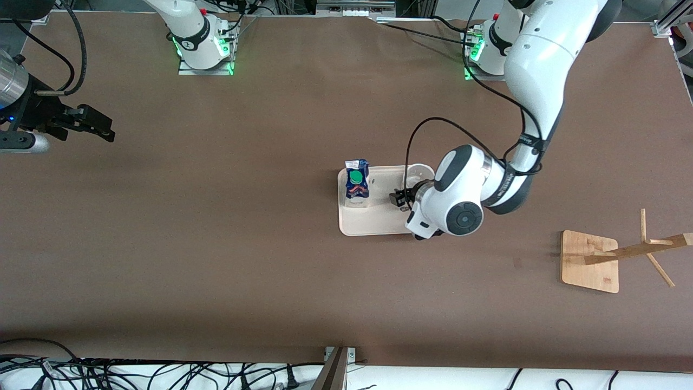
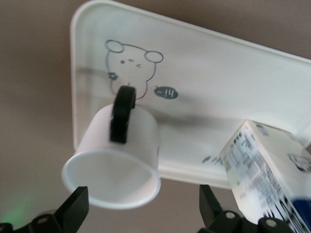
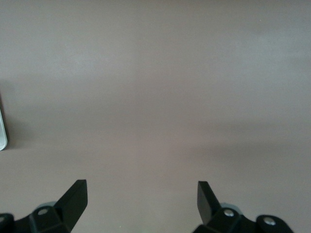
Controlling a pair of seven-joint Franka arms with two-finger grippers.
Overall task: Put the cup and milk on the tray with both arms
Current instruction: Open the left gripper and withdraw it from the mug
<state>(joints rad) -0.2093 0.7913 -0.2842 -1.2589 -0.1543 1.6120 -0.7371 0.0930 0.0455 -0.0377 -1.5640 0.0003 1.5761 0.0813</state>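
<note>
High front camera faces the arms; left wrist camera shares the tray (image 1: 373, 219) (image 2: 204, 73) close up.

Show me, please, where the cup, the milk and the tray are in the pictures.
cup (image 2: 119, 160), left wrist view, on its white side wall below the black handle.
milk (image 1: 355, 177), front view, on its green screw cap.
tray (image 1: 373, 219), front view, on its bare cream floor, nearer the camera than the milk.

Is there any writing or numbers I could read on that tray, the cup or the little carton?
"14" with a small mark before it: in a dark oval on the tray, beside the bear-like drawing.
Small dark lettering near the tray's rim: blurred, unreadable.
Fine print on the milk carton's white side: blurred, unreadable.
The cup: no text shows.
The left gripper and right gripper: no labels visible.
</note>
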